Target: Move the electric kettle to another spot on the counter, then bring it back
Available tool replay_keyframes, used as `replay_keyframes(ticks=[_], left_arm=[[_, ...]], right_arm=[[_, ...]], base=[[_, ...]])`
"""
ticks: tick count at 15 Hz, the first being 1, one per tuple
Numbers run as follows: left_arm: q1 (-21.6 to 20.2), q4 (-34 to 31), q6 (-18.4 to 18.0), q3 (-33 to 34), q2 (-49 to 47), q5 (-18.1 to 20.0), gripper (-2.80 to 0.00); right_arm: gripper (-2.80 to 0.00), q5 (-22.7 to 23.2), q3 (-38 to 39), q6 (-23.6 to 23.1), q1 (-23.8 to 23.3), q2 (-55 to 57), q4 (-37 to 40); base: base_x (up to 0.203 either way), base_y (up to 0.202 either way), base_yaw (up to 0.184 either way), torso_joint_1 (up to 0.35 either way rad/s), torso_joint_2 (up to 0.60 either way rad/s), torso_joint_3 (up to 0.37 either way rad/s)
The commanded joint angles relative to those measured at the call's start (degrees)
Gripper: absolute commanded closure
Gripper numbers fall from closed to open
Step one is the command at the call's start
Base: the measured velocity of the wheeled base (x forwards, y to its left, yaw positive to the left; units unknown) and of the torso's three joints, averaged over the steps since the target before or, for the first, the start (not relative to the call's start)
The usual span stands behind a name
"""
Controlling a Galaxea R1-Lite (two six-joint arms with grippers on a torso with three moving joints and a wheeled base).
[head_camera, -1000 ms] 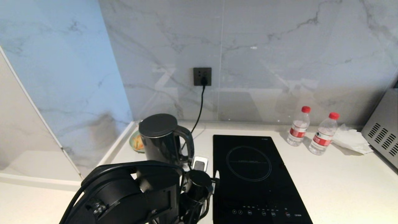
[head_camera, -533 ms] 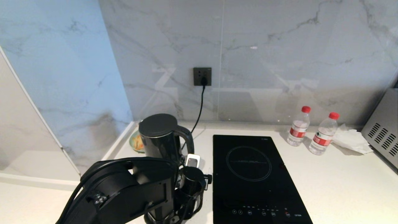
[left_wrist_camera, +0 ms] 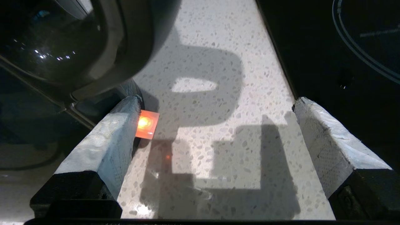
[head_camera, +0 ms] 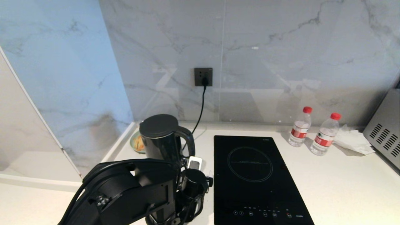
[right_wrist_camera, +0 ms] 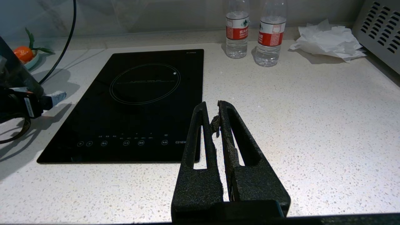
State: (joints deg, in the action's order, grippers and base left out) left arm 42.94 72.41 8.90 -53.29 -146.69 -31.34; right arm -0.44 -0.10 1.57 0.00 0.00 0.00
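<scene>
The electric kettle point(head_camera: 159, 137), glossy black with a flat dark lid, stands at the back left of the white speckled counter point(head_camera: 337, 187). Its loop handle point(head_camera: 188, 140) faces the hob. My left gripper point(left_wrist_camera: 217, 103) hovers low beside the kettle's base, open, with only bare counter point(left_wrist_camera: 218, 47) between its fingers. One pale finger point(left_wrist_camera: 106, 134) lies against the kettle's foot, next to a small orange-lit tab point(left_wrist_camera: 146, 124). The kettle's body point(left_wrist_camera: 47, 40) and handle point(left_wrist_camera: 125, 47) rise just beyond that finger. My right gripper point(right_wrist_camera: 212, 106) is shut and empty, parked over the counter near the hob's front corner.
A black induction hob point(head_camera: 256, 175) lies right of the kettle. Two water bottles point(head_camera: 300, 126) point(head_camera: 325, 134), crumpled tissue point(head_camera: 353, 139) and a vented metal appliance point(head_camera: 386, 128) stand at the back right. A fruit dish point(head_camera: 137, 142) sits behind the kettle; a black cord point(head_camera: 200, 109) runs to the wall socket.
My left arm and gripper have shifted a little to the left, closer to the kettle's handle side. The kettle has stayed in place.
</scene>
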Motion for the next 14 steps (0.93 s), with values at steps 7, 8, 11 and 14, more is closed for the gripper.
replay_keyframes(ticks=[7,8,11,14], left_arm=[[1.29,-0.13,0.84,0.68,0.56,-1.11,-2.80],[1.88,0.55,0.86,1.32,0.61,-1.41,-2.80],[3.24,0.89,1.41,4.02,1.23,-1.36,-2.80],[4.48,0.89,1.79,6.60,2.31,-1.31,-2.80]], right_arm=[[0.00,0.00,0.01,0.01,0.00,0.00,0.00],[0.00,0.00,0.01,0.01,0.00,0.00,0.00],[0.00,0.00,0.01,0.01,0.00,0.00,0.00],[0.00,0.00,0.01,0.01,0.00,0.00,0.00]], base=[[0.000,0.000,0.000,0.000,0.00,0.000],[0.000,0.000,0.000,0.000,0.00,0.000],[0.000,0.000,0.000,0.000,0.00,0.000],[0.000,0.000,0.000,0.000,0.00,0.000]])
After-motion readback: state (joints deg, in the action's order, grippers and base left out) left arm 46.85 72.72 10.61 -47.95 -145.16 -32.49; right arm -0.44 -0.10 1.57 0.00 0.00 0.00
